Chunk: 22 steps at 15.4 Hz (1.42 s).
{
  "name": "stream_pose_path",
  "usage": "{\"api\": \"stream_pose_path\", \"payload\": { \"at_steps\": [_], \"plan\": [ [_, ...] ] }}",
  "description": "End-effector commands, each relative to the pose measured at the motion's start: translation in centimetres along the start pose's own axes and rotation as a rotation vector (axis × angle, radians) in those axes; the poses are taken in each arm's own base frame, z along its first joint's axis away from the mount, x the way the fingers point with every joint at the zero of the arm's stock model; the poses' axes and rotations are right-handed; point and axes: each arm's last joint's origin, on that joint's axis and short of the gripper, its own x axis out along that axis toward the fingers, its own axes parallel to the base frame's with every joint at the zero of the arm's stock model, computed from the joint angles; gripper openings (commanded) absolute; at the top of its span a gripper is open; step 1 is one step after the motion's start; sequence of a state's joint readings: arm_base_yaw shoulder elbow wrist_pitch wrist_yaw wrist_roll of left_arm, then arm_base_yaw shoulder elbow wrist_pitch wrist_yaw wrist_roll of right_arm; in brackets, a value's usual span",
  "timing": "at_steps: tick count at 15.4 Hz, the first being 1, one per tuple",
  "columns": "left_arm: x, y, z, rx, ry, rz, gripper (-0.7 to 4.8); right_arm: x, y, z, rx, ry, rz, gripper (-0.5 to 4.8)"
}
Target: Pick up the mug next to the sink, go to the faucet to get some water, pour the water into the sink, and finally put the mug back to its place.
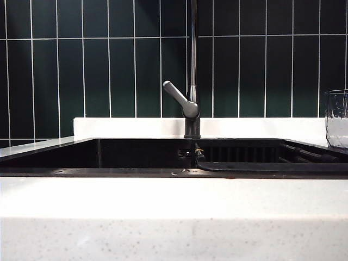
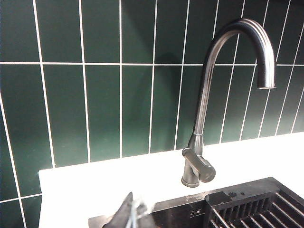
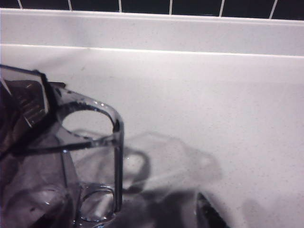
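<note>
Countertop: white speckled stone slab (image 1: 163,217) is lying nearest the exterior camera, running full width in front of the basin.
Left gripper: left gripper (image 2: 132,214) is showing only its dark tips in the left wrist view, pressed together on nothing, hanging above the basin's back edge, facing the tiles.
Sink: wide black rectangular basin (image 1: 98,155) is sitting left of centre; its ribbed black drainer section (image 1: 244,152) is lying to the right.
Faucet: tall thin metal spout pipe on a dark cylindrical base (image 1: 192,109) is standing mid-frame, grey lever angling up-left; no water is visibly running.
Mug: clear faceted glass cup (image 1: 337,119) is standing upright on the counter at far right, beside the drainer.
Right gripper: right gripper (image 3: 128,209) is standing spread wide beside the mug; whether it is touching the handle cannot be told.
Handling, judged: rigid, thick-based, probably heavy for its size, smooth and slippery, breakable; taking the handle loop or body seems safest.
</note>
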<state>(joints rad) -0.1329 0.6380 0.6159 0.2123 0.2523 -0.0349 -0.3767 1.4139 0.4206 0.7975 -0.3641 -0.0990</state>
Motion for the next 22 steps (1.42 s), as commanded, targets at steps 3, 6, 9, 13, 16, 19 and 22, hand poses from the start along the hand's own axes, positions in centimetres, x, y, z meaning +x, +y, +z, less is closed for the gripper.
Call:
{"api": "stream_pose_path", "payload": {
  "at_steps": [3, 6, 9, 13, 16, 19, 22],
  "plan": [
    [-0.1, -0.1, 0.7, 0.008, -0.026, -0.007, -0.06, 1.8, -0.7, 1.3, -0.02, -0.056, 0.031, 3.06],
    [-0.1, -0.1, 0.7, 0.008, -0.026, -0.008, -0.06, 3.1, -0.8, 1.3, -0.018, -0.046, 0.052, 3.06],
    [-0.1, -0.1, 0.7, 0.008, -0.026, -0.008, -0.06, 4.6, -0.4, 1.4, -0.021, -0.042, 0.08, 3.05],
    [-0.1, -0.1, 0.8, 0.008, -0.027, -0.008, -0.06, 5.2, 0.0, 1.1, -0.018, -0.026, 0.086, 2.19],
    [-0.1, -0.1, 0.8, 0.008, -0.027, -0.008, -0.06, 5.2, 0.0, 1.1, -0.019, -0.027, 0.086, 2.19],
    [-0.1, -0.1, 0.8, 0.008, -0.026, -0.008, -0.06, 5.2, 0.0, 1.1, -0.022, -0.028, 0.086, 1.01],
    [-0.1, -0.1, 0.7, 0.006, -0.018, -0.007, -0.06, 5.2, 0.0, 1.1, -0.024, -0.028, 0.086, -0.01]
  ]
}}
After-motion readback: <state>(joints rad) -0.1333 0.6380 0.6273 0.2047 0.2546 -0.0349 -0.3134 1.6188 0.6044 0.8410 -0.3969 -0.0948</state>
